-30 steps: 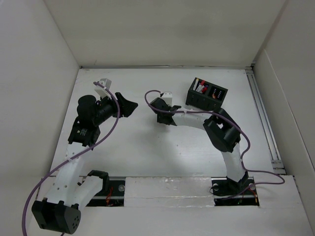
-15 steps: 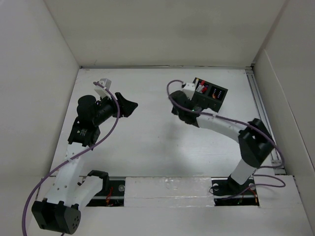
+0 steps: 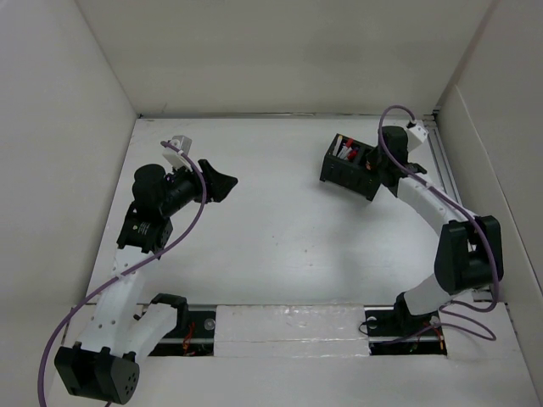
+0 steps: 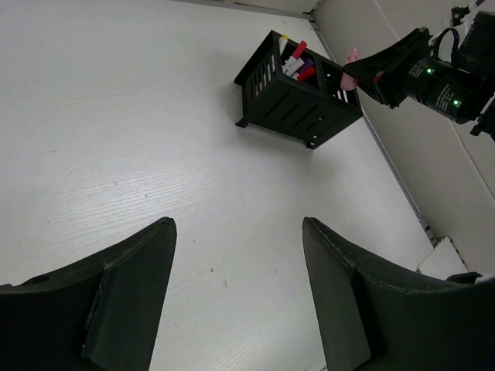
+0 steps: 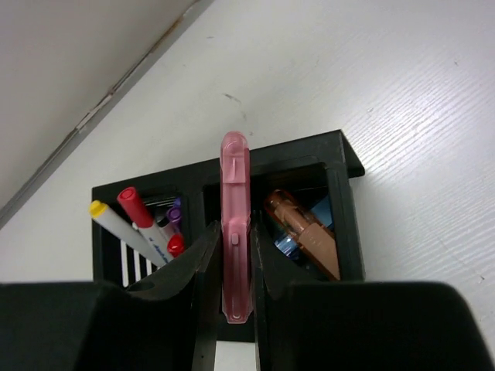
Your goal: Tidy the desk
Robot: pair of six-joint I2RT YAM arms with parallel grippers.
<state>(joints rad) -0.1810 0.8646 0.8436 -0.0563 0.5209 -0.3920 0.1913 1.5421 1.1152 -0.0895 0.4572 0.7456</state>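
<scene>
The desk (image 3: pixel 271 246) is a flat white tabletop. A black two-compartment organizer (image 3: pixel 348 171) stands at its back right; it also shows in the left wrist view (image 4: pixel 294 104). My right gripper (image 5: pixel 234 230) is shut on a flat pink item (image 5: pixel 234 193) and holds it edge-on just above the organizer (image 5: pixel 344 151), over the right compartment. In the top view the right gripper (image 3: pixel 379 165) is over the organizer's right side. My left gripper (image 4: pixel 238 232) is open and empty above the bare desk at the left (image 3: pixel 222 181).
The organizer's left compartment holds markers (image 5: pixel 143 220) with red, yellow and purple caps. Its right compartment holds a brown item (image 5: pixel 302 232) and something blue. White walls border the desk. A metal rail (image 3: pixel 454 212) runs along the right edge.
My right arm has swung from the desk's middle to the back right with the pink item and now hovers over the organizer. The left arm has not moved.
</scene>
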